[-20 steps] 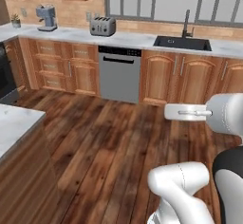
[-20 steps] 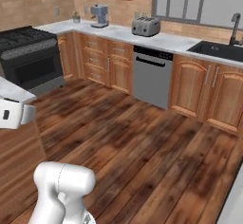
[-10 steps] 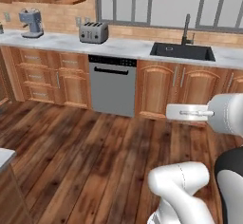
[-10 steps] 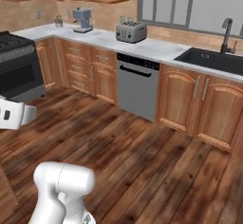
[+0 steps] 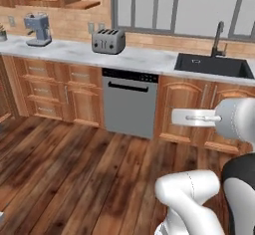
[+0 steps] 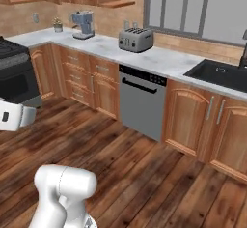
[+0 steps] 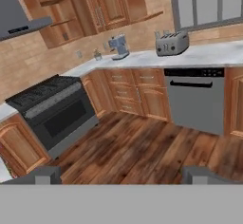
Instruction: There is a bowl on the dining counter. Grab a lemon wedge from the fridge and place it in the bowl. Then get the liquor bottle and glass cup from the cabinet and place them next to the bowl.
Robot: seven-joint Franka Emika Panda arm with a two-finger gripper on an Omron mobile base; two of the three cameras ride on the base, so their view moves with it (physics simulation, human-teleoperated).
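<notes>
My gripper [image 7: 122, 175] is open in mid-air over the wooden floor, and its two dark fingertips [image 7: 47, 174] stand wide apart with nothing between them. The white hand [image 5: 194, 117] juts left from the arm at about worktop height. Reddish wooden wall cabinets [image 7: 111, 2] hang above the brick-wall worktop with their doors shut. The bowl, dining counter, fridge, lemon wedge, liquor bottle and glass cup are out of view.
A marble worktop [image 5: 144, 57] runs along the brick wall, carrying a toaster [image 5: 108, 41], a coffee machine [image 5: 38, 29] and a black sink [image 5: 211, 64]. Below it sits a grey dishwasher [image 5: 129, 102] between wooden base cabinets. A black stove [image 7: 52, 109] stands at the left. Wooden floor [image 5: 74, 174] lies open ahead.
The whole picture has shifted as the base drove nearer the worktop. A marble counter corner at lower left has almost left the left base view. The gripper stays open.
</notes>
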